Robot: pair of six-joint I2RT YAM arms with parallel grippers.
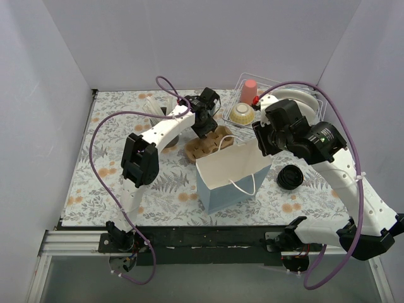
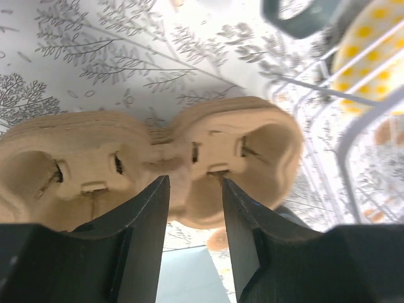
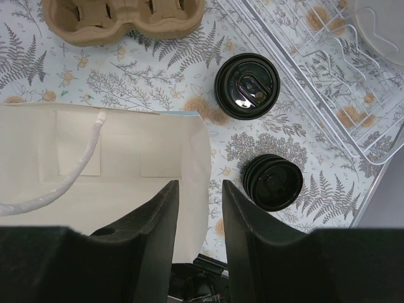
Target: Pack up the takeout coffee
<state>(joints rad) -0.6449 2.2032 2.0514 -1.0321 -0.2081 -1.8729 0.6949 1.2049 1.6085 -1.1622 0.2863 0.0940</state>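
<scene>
At the cup carrier (image 2: 240, 145) the left gripper (image 2: 194, 183) stands parted, the right gripper (image 3: 200, 184) parted above the bag (image 3: 126, 145) rim.

Top view: bright, even, diffuse light from overhead. White walls bounce it, so shadows on the worktop (image 1: 107, 183) are faint & soft-edged. Sharp thru-out, slight wide-angle lean at the edges, dimmer strip along the bottom. Left wrist view: poor. The cup carrier (image 2: 151, 158) is v. close, soft & out of focus, the wire rack (image 2: 353, 126) at right is smeared, and the upper part is light grey with its leaf print clear; the left tool (image 2: 194, 183) is a dark silhouette. Right wrist view: crisp, well exposed, w/ specular glare on one coffee lid (image 3: 246, 85). Paper bag (image 3: 126, 139) interior bright, low contrast; right tool (image 3: 200, 184) underexposed, near black.
</scene>
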